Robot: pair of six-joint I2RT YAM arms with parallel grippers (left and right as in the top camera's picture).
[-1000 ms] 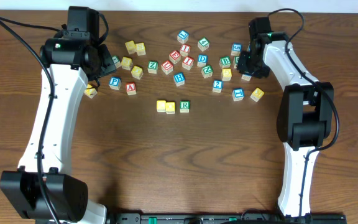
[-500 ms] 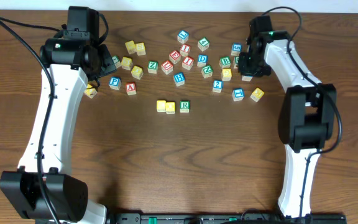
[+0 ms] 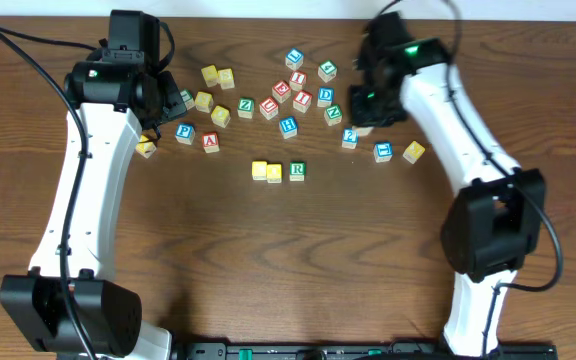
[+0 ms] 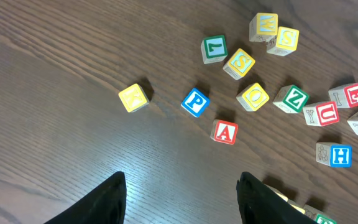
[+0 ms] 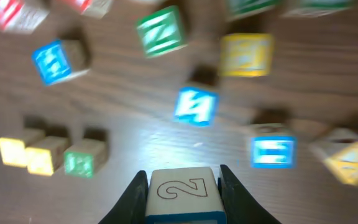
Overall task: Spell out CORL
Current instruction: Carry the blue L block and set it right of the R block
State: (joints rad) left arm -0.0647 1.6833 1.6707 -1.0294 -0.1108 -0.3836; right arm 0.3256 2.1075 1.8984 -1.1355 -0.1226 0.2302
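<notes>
The right gripper (image 5: 183, 182) is clamping a cube (image 5: 183, 190) showing an outlined 2, above loose cubes: a blue H cube (image 3: 287, 126) and a blue 2 cube (image 3: 349, 137) are lying near. Mid-table, two yellow cubes (image 3: 259, 170) and the green R cube (image 3: 297, 171) are sitting in a row. The left gripper (image 4: 182, 199) is hanging spread, empty.

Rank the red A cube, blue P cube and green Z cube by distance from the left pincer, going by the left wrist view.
1. red A cube: nearest, just ahead of the open left pincer, slightly to the right.
2. blue P cube: just beyond the A, near centre.
3. green Z cube: farthest, well off to the right.
</notes>
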